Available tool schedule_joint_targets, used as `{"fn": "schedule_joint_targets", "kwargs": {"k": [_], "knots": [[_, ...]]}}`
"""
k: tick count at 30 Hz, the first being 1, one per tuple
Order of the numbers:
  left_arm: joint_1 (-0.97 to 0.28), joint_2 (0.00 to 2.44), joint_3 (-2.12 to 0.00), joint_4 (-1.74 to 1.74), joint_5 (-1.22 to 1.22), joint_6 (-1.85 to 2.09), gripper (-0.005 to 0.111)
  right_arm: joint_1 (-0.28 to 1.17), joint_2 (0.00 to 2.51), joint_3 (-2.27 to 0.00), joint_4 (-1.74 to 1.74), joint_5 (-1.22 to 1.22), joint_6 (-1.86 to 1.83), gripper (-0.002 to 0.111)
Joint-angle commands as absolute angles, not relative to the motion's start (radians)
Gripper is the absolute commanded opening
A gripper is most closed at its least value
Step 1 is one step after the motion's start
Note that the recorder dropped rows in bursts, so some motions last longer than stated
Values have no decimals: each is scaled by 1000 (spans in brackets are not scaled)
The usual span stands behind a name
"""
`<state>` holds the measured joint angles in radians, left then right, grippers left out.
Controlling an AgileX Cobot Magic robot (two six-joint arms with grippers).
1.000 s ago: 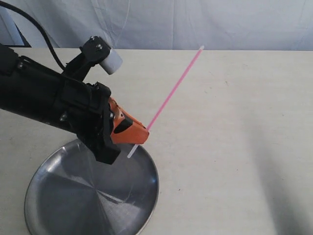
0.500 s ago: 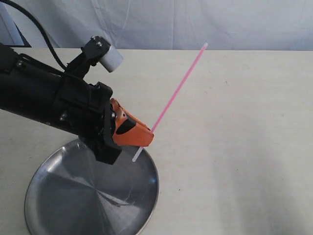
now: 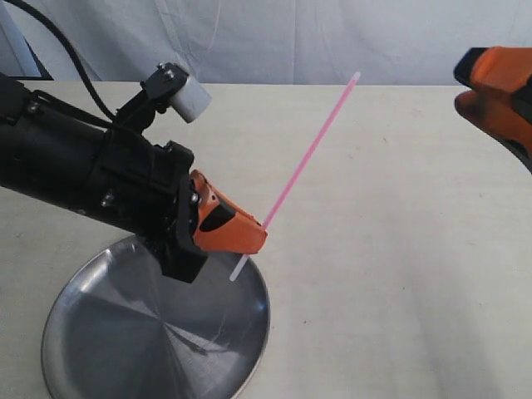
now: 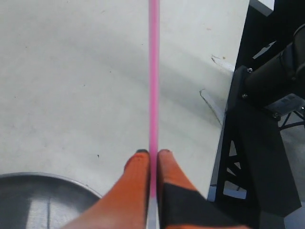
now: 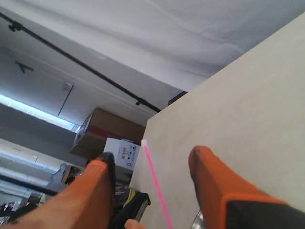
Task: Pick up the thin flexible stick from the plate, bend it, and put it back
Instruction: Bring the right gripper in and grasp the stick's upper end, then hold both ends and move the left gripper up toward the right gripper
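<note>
Only left wrist view shows 2 fingers (image 4: 136, 191) pinching the stick (image 4: 153, 71).

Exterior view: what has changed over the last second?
The right claw has entered at the upper right, open. The left claw, shut on the thin flexible stick, carried it slightly rightward. The plate stayed put, and the stick stayed straight.

The exterior view looks down on the pale beige desk (image 3: 399, 249) from above, facing a white cloth backdrop (image 3: 291, 41). The left wrist view sits close behind the left orange fingers (image 4: 136, 191), sighting along the thin bright pink plastic stick (image 4: 153, 71). The right wrist view, tilted, looks between the right orange fingers (image 5: 214, 186) past the desk's edge. All three share that stick.
</note>
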<state>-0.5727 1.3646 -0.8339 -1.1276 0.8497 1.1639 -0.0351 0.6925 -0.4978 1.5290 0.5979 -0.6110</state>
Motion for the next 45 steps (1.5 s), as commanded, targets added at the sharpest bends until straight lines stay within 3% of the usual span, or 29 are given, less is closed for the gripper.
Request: {"fn": "schedule_joint_targets", "kwargs": {"k": [1,12,17,35,38,42,45], "knots": [[-580,1356,-839,-1166,873,1169,0,-39,799,-544,1594,679,-715,53],[-580,1356,-839,-1195,886,1171,0,-39,961,-546,1736,814,-912,53],[-580,1356,-839,-1239,886,1194,0,26,984,-546,1744,812,-995,53],[-580,1356,-839,-1239,920,1198,0,242,1083,-648,1744,611,-1023,52],[-580,1356,-839,-1239,920,1212,0,256,1109,-653,1744,614,-1025,39],[-580,1356,-839,-1239,921,1212,0,269,1131,-654,1744,610,-1025,2],[-580,1356,-839,-1241,921,1212,0,269,1133,-654,1744,599,-1025,0]]}}
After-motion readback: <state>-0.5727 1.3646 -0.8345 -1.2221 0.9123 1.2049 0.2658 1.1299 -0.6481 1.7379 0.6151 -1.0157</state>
